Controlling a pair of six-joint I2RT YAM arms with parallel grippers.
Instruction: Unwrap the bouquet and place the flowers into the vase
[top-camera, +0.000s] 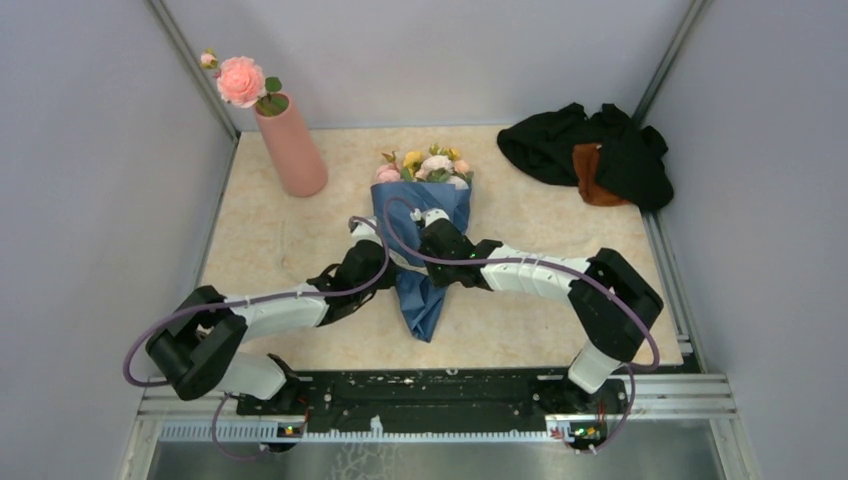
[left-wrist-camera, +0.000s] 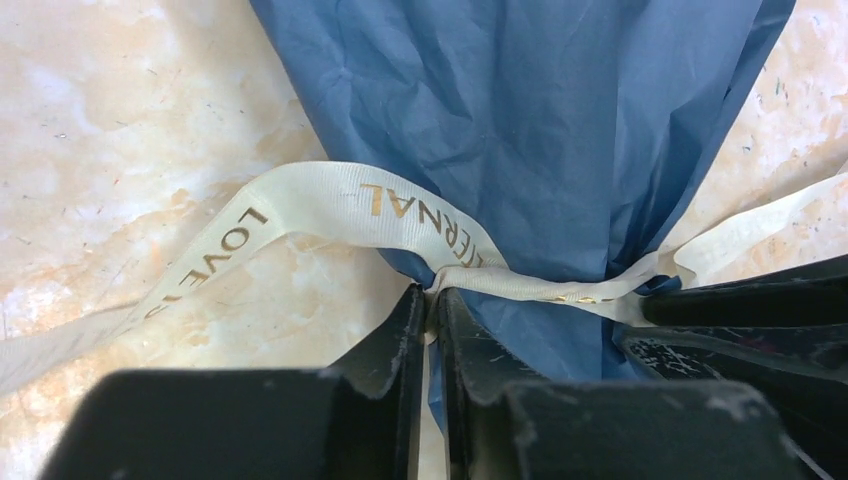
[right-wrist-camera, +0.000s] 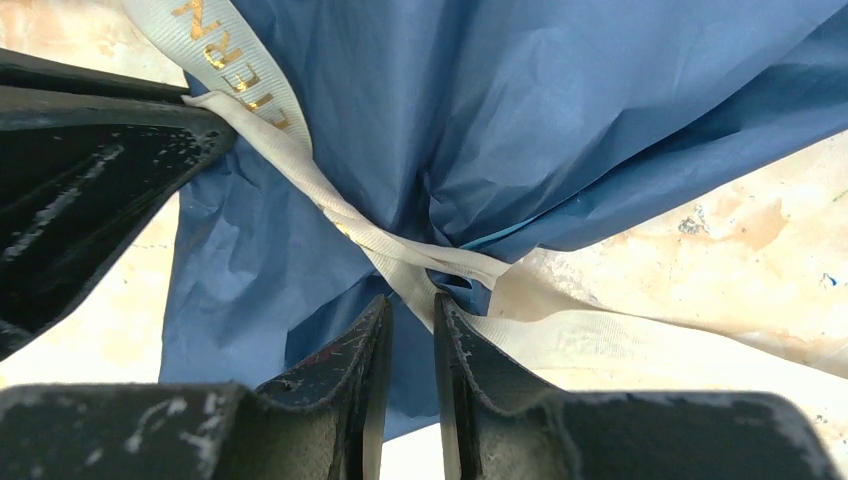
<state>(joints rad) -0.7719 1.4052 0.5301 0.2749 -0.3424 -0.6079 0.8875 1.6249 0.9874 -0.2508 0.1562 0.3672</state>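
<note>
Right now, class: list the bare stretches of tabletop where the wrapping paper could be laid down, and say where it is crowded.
Free: between the vase and the bouquet; between the bouquet and the cloth heap; near right, between the bouquet's tail and the right arm. Crowded: the middle, where left tool and right tool meet at the ribbon.

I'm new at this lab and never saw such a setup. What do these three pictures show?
Two robot arms are bolted at the near edge of a table. The wide picture looks down from above and behind them; the two close-ups come from a camera on each wrist, the black shapes at the bottom being that arm's own fingers. On the table are a bouquet in blue paper, a pink vase holding a large pink rose, and a black and brown cloth heap. The left gripper is pinched shut on the bouquet's cream ribbon, where it ties the paper; the right gripper is still partly open at the ribbon.
</note>
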